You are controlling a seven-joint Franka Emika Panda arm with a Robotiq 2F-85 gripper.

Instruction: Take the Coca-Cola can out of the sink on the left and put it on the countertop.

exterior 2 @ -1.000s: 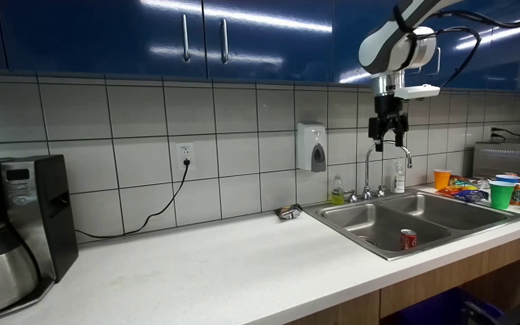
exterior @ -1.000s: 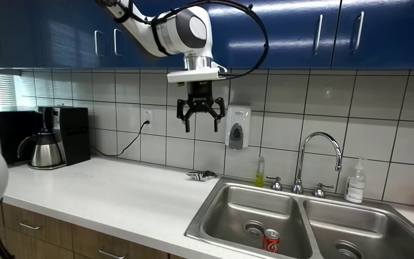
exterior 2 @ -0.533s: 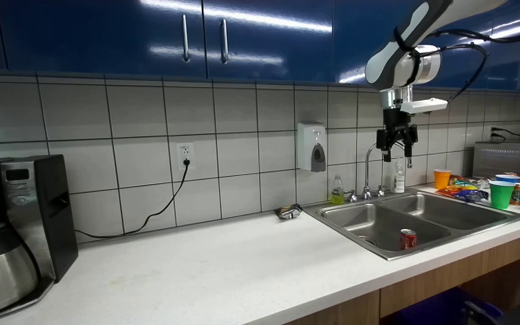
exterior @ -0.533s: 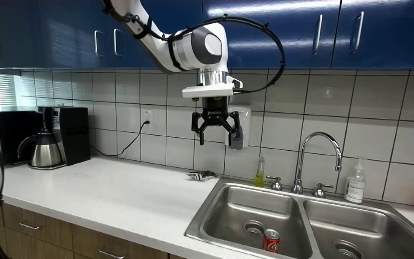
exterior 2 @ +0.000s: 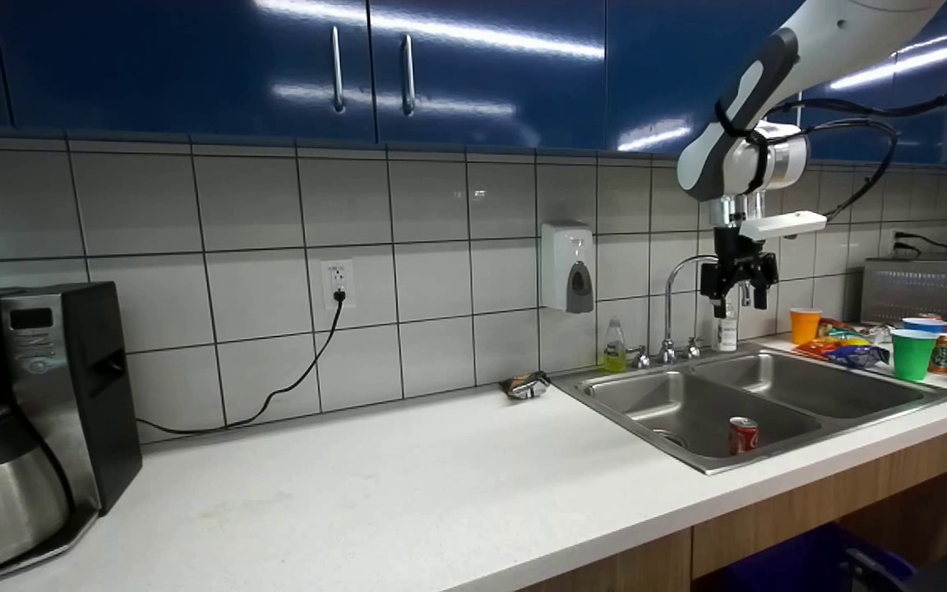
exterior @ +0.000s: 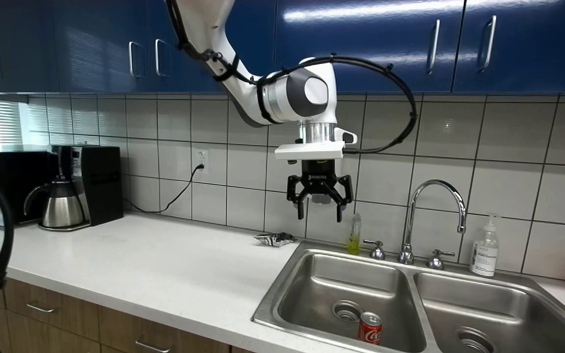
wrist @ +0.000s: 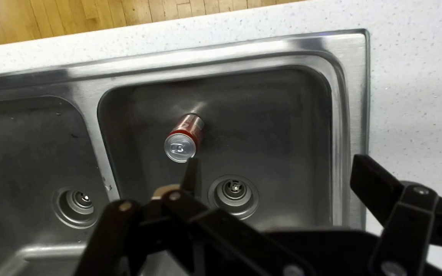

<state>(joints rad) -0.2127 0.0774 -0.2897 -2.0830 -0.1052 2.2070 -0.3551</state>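
Note:
The red Coca-Cola can [exterior: 370, 329] stands upright in the left sink basin [exterior: 312, 289], close to the drain, in both exterior views [exterior 2: 742, 436]. In the wrist view the can [wrist: 187, 132] shows its silver top and part of its red side. My gripper [exterior: 320, 215] is open and empty, pointing down, well above the sink and further back than the can. In the wrist view its spread fingers [wrist: 276, 165] hang over the basin, one fingertip just below the can's top in the picture. The white countertop [exterior: 155, 264] lies left of the sink.
A tall faucet [exterior: 412, 215], a yellow-green soap bottle [exterior: 354, 238] and a pump bottle [exterior: 485, 252] stand behind the sink. A crumpled wrapper [exterior: 275, 239] lies by the wall. A coffee maker [exterior: 86, 186] stands further left. Cups, snack bags and cans sit beyond the sink, including a green cup [exterior 2: 912, 353].
The arm has moved down and, in both exterior views, to the right, bringing the open gripper lower over the sink. The can has not moved.

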